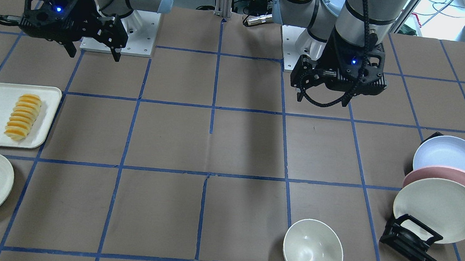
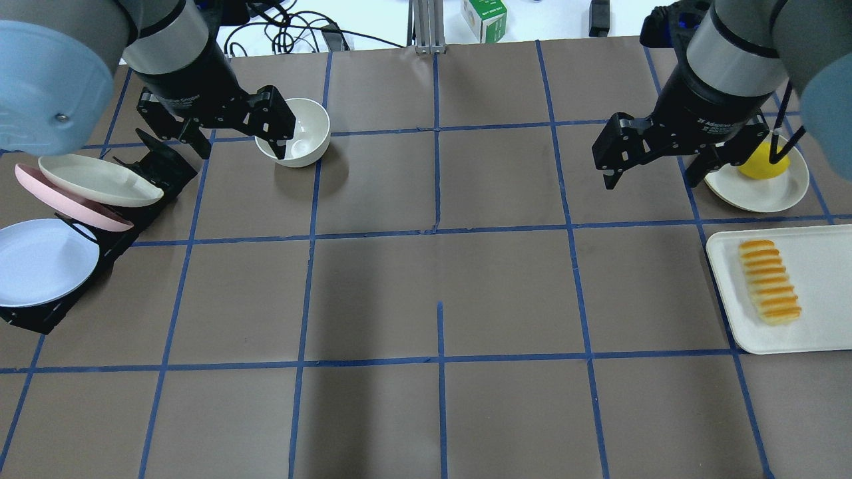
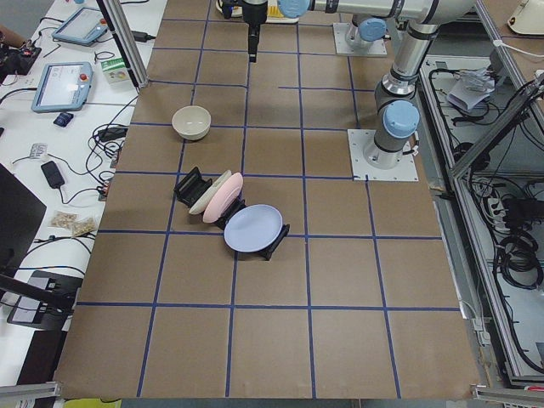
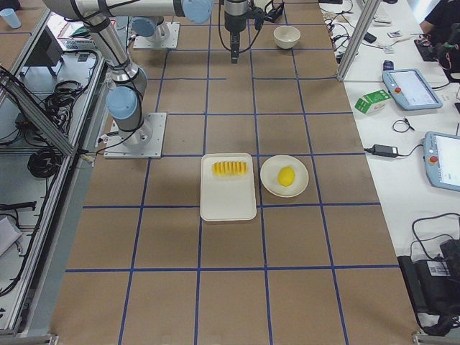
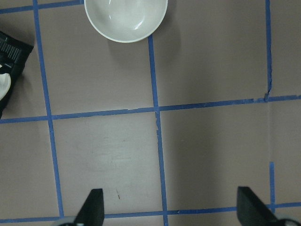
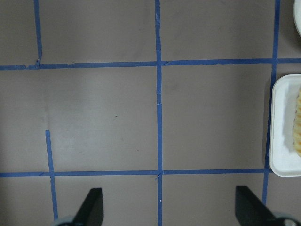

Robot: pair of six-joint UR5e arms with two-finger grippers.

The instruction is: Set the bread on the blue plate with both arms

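Lying across the short side of the white tray (image 2: 825, 266) at the robot's right, one bread (image 2: 769, 282) is recorded, its long axis running away from the robot. Four plates are counted: the blue plate (image 2: 40, 263), pink plate (image 2: 66, 203) and cream plate (image 2: 100, 181) leaned in a black rack (image 1: 408, 242) at the left, and a second cream plate (image 2: 765, 196) under one lemon (image 2: 759, 163). One bowl (image 2: 303, 130) is noted. The left gripper (image 5: 171, 209) and right gripper (image 6: 169, 207) are held over the table (image 2: 439, 412), fingers apart.

The bread (image 2: 769, 282) lies open from above on its tray (image 2: 825, 293), with the lemon plate (image 2: 739, 193) just beside it. The blue plate (image 2: 40, 263) leans in a rack (image 2: 30, 318), its front face free and the pink plate (image 2: 66, 206) close behind. A bowl (image 2: 299, 133) stands near.
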